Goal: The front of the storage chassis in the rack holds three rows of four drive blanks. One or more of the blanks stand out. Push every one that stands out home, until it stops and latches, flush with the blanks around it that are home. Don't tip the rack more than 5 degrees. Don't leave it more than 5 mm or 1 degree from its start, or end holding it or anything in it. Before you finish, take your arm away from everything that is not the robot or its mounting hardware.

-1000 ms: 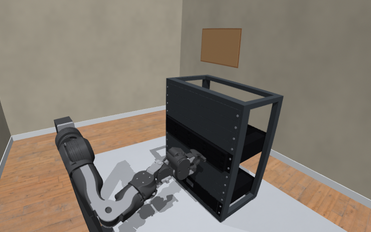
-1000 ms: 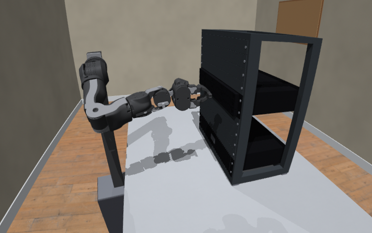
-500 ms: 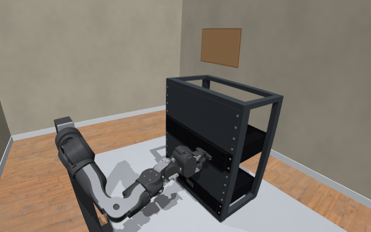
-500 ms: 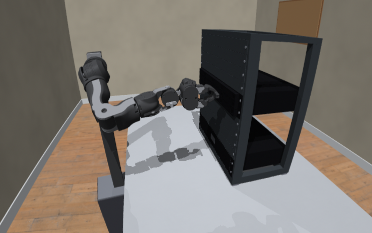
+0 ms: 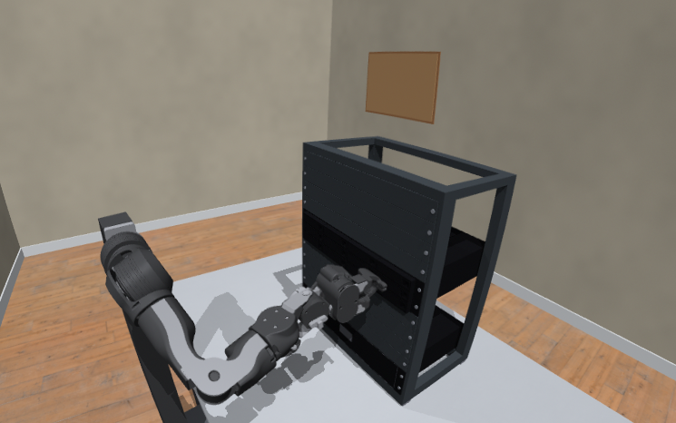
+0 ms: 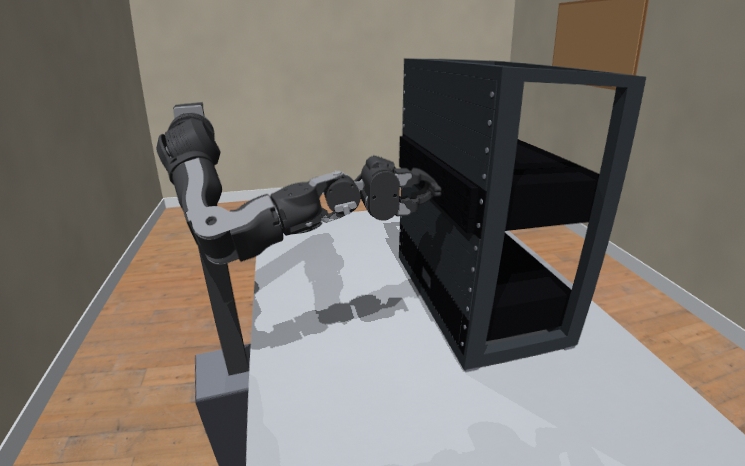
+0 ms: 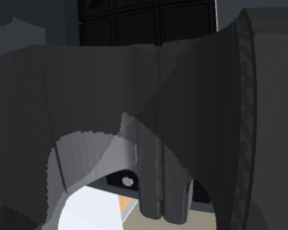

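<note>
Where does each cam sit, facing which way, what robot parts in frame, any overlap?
Top: high beside the table, looking down across at the rack; arm, end effector in frame.
Exterior: lower, similar heading; arm, pedestal.
Wrist: on the arm, facing the drive blanks; fingers fill it.
Top and exterior share arm, rack, corkboard.
</note>
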You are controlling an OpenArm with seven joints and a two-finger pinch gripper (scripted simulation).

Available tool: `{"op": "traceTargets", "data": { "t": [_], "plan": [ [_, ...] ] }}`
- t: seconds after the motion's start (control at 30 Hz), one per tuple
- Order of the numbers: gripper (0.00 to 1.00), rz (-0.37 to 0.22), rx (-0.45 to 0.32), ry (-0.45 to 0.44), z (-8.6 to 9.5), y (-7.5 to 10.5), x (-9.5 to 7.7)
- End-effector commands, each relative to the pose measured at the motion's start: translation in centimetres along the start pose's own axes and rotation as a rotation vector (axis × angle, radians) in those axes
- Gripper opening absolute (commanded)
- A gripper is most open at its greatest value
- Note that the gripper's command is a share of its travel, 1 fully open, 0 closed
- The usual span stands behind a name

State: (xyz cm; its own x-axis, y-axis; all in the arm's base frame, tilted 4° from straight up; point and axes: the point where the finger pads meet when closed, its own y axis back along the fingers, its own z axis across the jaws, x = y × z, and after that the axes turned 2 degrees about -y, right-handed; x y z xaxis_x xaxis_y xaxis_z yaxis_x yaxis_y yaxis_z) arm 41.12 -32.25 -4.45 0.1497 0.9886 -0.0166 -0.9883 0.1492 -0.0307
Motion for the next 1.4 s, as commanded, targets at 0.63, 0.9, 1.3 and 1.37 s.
{"op": "traceTargets", "data": {
  "t": [0.63,0.9,1.3,1.37],
  "plan": [
    [0.00,0.003,0.003,0.001,-0.1,-0.1,0.2],
    [0.00,0.003,0.003,0.001,-0.1,-0.1,0.2],
    [0.00,0.002,0.004,0.001,-0.1,-1.0,0.1],
    [0.00,0.004,0.003,0.001,-0.1,-1.1,0.2]
  ]
}}
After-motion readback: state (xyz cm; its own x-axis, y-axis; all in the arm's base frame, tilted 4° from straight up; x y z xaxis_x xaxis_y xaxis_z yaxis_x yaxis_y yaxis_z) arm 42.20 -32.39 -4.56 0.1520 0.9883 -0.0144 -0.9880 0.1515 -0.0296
